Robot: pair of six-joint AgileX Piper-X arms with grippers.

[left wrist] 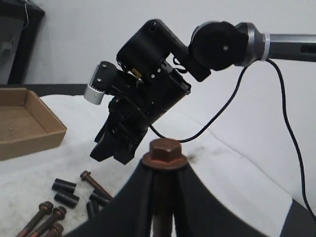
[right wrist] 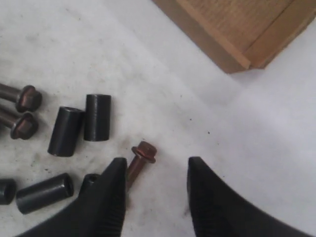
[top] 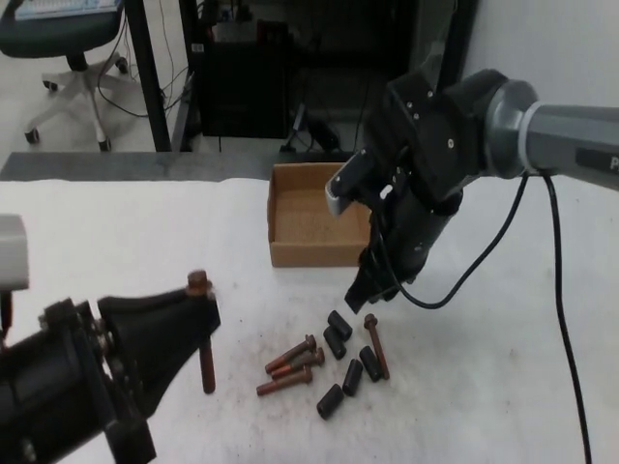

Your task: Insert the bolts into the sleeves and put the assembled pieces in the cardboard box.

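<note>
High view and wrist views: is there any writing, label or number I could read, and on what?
No text can be read.
Grey arm tube: a white mark, cut off at the picture's edge, unreadable.
Cardboard box, bolts, sleeves: no print visible.

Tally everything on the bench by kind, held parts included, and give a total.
Bolts: 5, one in the left tool
Sleeves: 5
Box: 1
Total: 11
</note>
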